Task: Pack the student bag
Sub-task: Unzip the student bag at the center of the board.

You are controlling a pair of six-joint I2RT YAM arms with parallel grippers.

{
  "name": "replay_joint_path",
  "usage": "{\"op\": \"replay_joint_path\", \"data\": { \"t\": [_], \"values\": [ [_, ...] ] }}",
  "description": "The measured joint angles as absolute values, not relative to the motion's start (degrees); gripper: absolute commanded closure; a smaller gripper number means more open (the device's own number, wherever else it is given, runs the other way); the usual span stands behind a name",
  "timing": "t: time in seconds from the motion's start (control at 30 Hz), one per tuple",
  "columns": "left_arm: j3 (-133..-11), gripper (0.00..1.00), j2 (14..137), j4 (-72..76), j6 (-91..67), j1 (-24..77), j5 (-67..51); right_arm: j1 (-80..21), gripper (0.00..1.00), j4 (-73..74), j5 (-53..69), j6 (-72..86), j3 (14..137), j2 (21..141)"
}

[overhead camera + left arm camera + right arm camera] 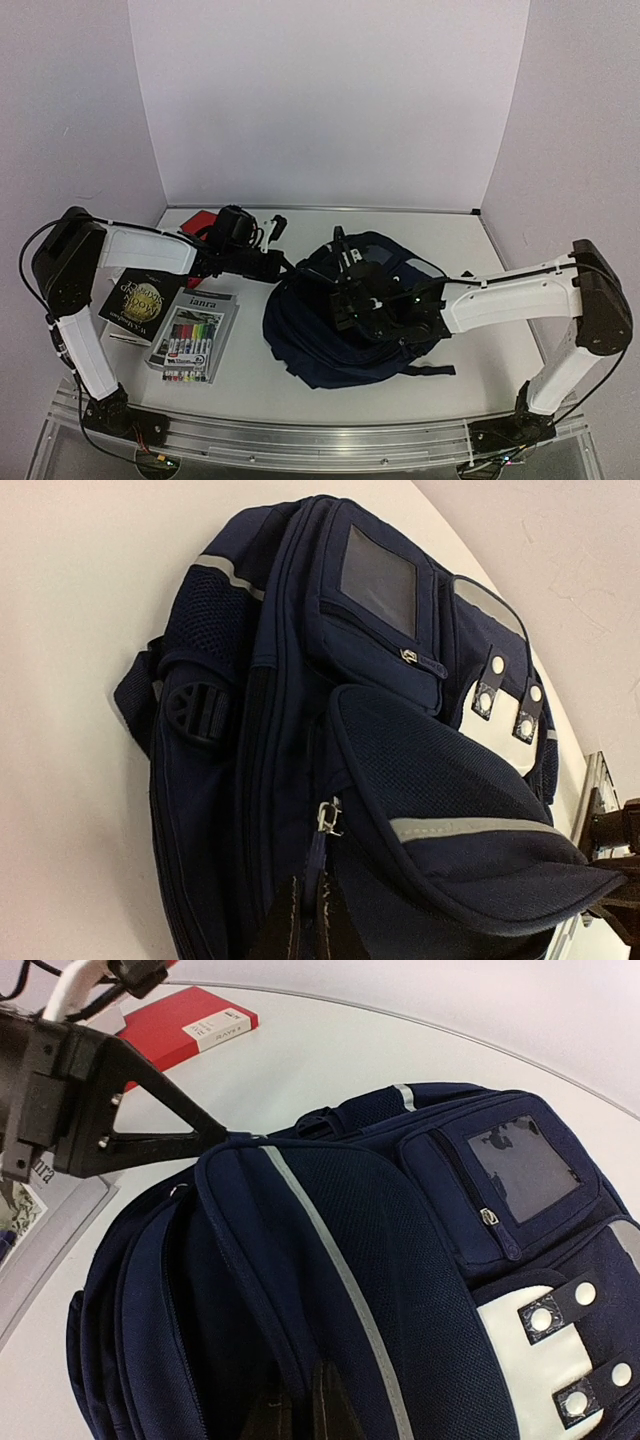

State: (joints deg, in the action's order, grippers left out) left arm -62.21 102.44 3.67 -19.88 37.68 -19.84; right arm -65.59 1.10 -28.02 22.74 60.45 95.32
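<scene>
The student bag, navy with grey stripes, lies in the middle of the table. My left gripper reaches its left edge. In the left wrist view the gripper is shut on the fabric pull hanging from a metal zipper slider on the student bag. My right gripper is over the bag's top. In the right wrist view that gripper is shut on the piped edge of the front pocket of the student bag, and the left gripper's fingers touch the same pocket's upper corner.
A red book lies at the back left, behind the left arm. A black book with a gold emblem and a pack of coloured markers on a grey book lie left of the bag.
</scene>
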Motion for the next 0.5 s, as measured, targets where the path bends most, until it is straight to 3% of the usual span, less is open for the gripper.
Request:
{"op": "replay_joint_path", "data": {
  "t": [0.37, 0.43, 0.5],
  "values": [
    [-69.00, 0.99, 111.03, 6.58, -20.05, 36.82, -30.54, -64.90, 1.00, -0.75, -26.03, 24.80, 55.16, 90.41],
    [-69.84, 0.86, 111.60, 6.50, -20.07, 36.56, -31.56, -64.89, 1.00, -0.75, -26.82, 25.66, 55.16, 90.41],
    [-70.70, 0.63, 111.84, 6.36, -20.42, 36.38, -30.32, -64.64, 1.00, -0.61, -27.71, 26.90, 55.16, 90.31]
  ]
}}
